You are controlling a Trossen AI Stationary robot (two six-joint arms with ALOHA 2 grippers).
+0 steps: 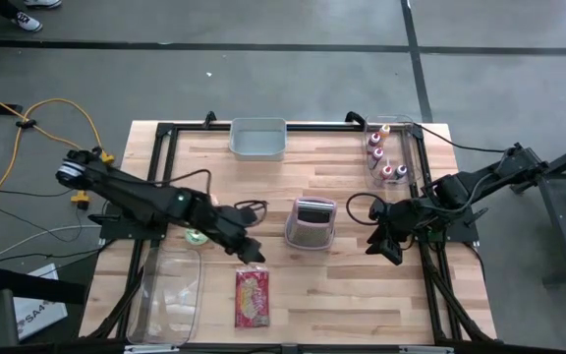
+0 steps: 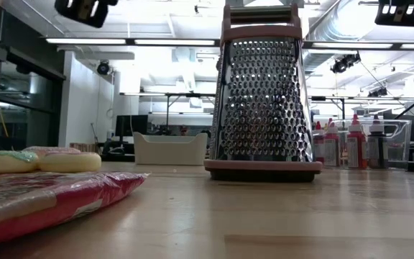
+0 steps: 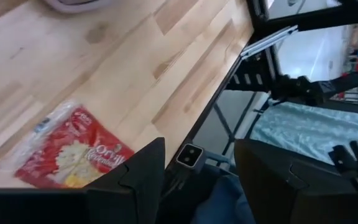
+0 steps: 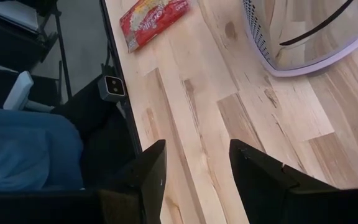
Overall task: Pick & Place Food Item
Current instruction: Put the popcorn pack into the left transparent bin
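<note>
A red popcorn bag (image 1: 252, 297) lies flat on the wooden table near its near edge; it also shows in the left wrist view (image 3: 73, 149), the right wrist view (image 4: 151, 18) and the low view (image 2: 42, 198). My left gripper (image 1: 252, 251) hovers open just beyond the bag's far end, tilted down toward the near edge, with nothing between its fingers (image 3: 199, 142). My right gripper (image 1: 393, 251) hangs open over bare table at the right, empty (image 4: 196, 143). Pale round food pieces (image 2: 42, 160) lie on the table left of the bag; my left arm partly hides them from above (image 1: 197, 236).
A pink-rimmed box grater (image 1: 311, 222) stands upright mid-table between the grippers. A clear bin (image 1: 170, 295) sits near left, a grey bin (image 1: 258, 138) far centre, and a clear container of bottles (image 1: 386, 157) far right. Blue clothing of a person (image 4: 23, 149) shows past the near edge.
</note>
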